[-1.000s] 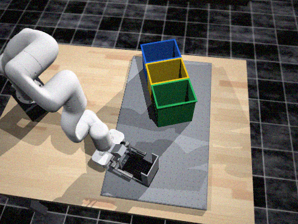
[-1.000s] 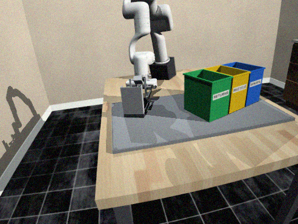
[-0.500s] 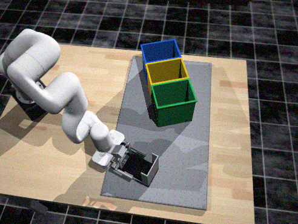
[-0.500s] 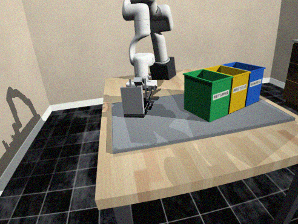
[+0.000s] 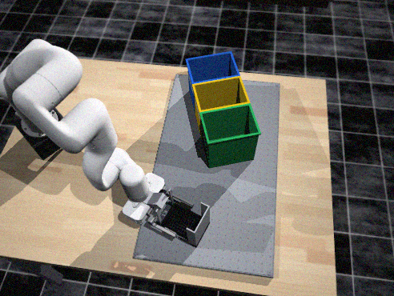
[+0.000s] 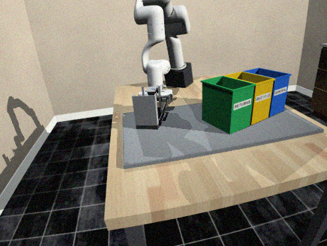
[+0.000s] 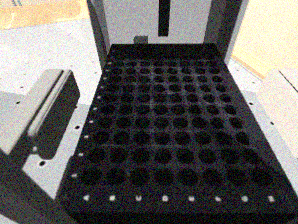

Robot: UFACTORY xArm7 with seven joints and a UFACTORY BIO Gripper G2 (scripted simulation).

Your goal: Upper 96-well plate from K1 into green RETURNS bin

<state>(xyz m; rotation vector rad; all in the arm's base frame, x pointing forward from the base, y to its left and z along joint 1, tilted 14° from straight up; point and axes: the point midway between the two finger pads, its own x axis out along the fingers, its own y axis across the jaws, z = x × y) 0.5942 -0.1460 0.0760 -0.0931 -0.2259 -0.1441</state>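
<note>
Fingers (image 5: 180,220) (image 6: 153,90) parted, grasping nothing. Your upper plate (image 5: 182,218) (image 7: 165,130) lies between their sides, long axis pointing away.

Hard light is throwing dark, overlapping shadows across the counter (image 5: 304,180) (image 6: 186,196) and the left wall (image 6: 30,40). Grain is speckling all three views, and softness is smearing the bin labels.

Stuff you can't really make out

Lower plate's hidden under the black plate (image 7: 161,131) in the wrist view, whose near edge gets cut off. Lettering on the yellow bin (image 5: 221,94) (image 6: 262,100) and blue bin (image 5: 212,69) (image 6: 280,96) is too blurry for me.
</note>
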